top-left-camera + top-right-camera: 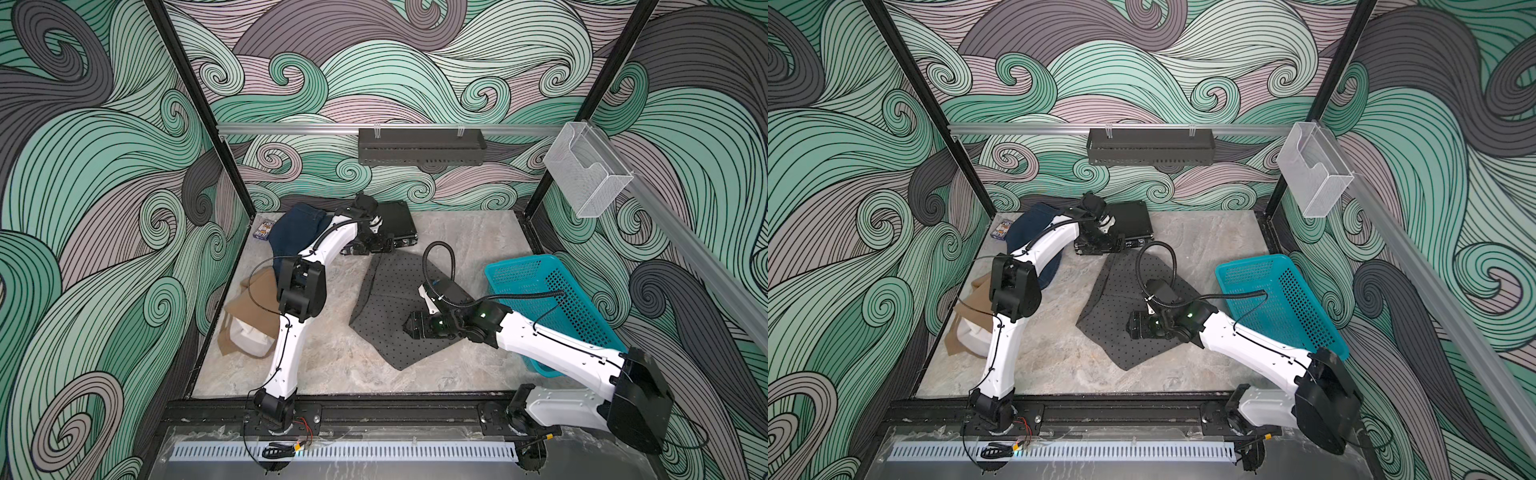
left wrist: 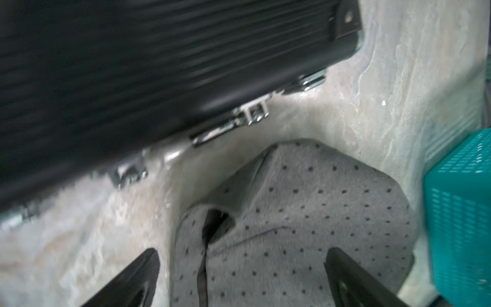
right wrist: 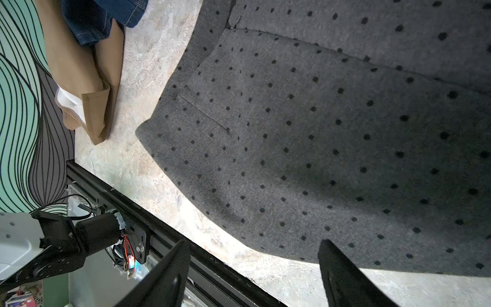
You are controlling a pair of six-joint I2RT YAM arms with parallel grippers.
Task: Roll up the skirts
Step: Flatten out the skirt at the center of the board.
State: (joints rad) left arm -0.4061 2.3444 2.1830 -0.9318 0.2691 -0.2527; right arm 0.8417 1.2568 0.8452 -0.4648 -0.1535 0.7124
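centrally, the grey dotted skirt (image 1: 386, 303) is spread on the counter (image 1: 332, 365), with the left pincer (image 2: 247, 279) open over its far end and the right pincer (image 3: 255, 276) open over its near edge. the denim skirt (image 1: 297, 232) and the tan skirt (image 1: 245, 311) are heaped at left.

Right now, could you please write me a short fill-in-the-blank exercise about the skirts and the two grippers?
1. The dark grey skirt lying spread out is patterned with small black ____.
2. The tan skirt shows a ____ lining.
3. The dark blue skirt is made of ____.
4. The left gripper and the right gripper both have their jaws ____.
Missing words: dots; white; denim; open.
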